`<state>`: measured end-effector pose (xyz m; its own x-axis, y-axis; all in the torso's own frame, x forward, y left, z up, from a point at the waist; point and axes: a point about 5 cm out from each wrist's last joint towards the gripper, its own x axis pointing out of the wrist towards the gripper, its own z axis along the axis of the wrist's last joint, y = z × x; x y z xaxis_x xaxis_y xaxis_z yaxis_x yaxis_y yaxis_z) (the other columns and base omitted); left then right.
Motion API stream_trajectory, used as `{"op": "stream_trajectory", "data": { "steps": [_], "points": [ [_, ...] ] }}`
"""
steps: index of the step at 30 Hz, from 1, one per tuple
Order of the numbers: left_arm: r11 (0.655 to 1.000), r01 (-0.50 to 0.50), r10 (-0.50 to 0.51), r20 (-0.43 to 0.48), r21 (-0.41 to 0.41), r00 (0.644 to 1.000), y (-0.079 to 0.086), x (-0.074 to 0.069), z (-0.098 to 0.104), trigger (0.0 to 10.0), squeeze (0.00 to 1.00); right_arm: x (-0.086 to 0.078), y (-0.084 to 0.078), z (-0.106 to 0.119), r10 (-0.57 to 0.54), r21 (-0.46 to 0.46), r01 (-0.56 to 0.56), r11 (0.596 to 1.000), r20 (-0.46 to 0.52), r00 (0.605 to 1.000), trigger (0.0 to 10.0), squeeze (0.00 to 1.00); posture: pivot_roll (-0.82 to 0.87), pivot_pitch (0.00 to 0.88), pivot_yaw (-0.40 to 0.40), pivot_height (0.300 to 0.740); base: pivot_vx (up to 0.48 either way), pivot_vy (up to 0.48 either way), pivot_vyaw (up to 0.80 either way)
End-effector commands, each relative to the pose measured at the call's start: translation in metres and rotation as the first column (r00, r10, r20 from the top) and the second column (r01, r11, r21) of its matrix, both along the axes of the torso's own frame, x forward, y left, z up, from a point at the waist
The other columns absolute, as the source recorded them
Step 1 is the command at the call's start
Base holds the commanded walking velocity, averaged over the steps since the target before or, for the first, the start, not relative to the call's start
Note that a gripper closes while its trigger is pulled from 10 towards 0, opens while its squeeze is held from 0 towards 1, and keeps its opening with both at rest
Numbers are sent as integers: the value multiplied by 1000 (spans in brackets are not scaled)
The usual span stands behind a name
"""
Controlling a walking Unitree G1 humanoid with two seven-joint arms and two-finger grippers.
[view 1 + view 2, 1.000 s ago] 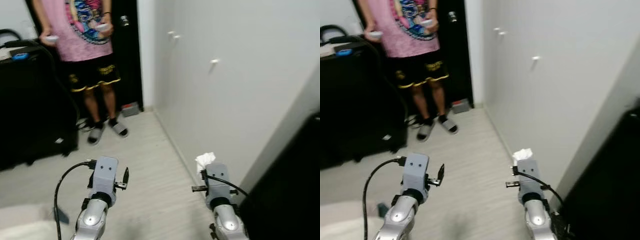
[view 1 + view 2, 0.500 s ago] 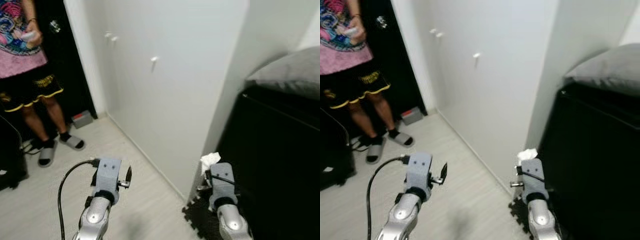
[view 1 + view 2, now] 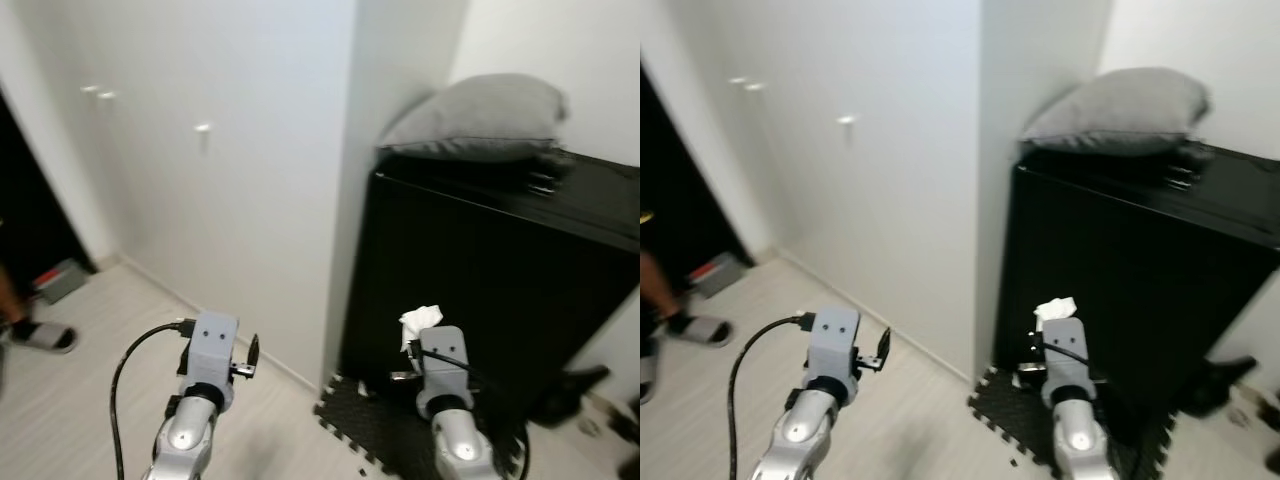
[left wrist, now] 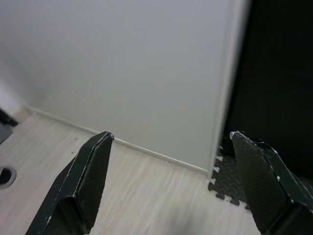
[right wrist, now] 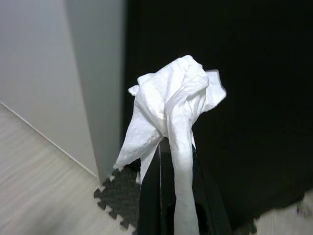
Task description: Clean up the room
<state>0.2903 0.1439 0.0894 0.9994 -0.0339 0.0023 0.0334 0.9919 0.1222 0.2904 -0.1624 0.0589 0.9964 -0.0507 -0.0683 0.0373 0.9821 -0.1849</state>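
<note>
Left eye view has swung since a second ago: the person who filled the upper left is now only a sandalled foot (image 3: 38, 335) at the left edge, and a black cabinet (image 3: 490, 290) has come in to take the right half, with a grey pillow (image 3: 478, 118) on top at upper right. White wardrobe doors (image 3: 200, 190) cover the left and centre, and a black foam mat (image 3: 375, 425) lies at the cabinet's foot, bottom centre.

Both arms stay raised at the bottom of the frame. The left gripper (image 4: 171, 171) has its fingers spread wide with nothing between them, facing the wardrobe's corner. The right gripper (image 5: 171, 196) is pressed together on a crumpled white tissue (image 5: 171, 115), held up before the dark cabinet; the right wrist view shows that pinch, while the eye views show just the tissue's tuft (image 3: 420, 322) above the wrist.
</note>
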Motion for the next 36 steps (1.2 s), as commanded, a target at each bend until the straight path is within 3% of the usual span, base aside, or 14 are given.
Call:
{"op": "stream_trajectory", "data": {
  "steps": [1, 36],
  "points": [
    [1000, 4, -4, -11, 5, 1000, -1, -1, -3, 10000, 0, -1, -7, -2, -23, 2, 23, 1000, -14, 1000, 10000, 0, -46, 137, 33, 726, 0, 0, -800],
    [1000, 0, 0, -18, -3, 1000, -3, -5, -6, 10000, 0, -4, -8, -4, -27, -11, 26, 1000, -23, 999, 10000, 0, -42, 144, 27, 726, 0, 0, -800]
  ]
}}
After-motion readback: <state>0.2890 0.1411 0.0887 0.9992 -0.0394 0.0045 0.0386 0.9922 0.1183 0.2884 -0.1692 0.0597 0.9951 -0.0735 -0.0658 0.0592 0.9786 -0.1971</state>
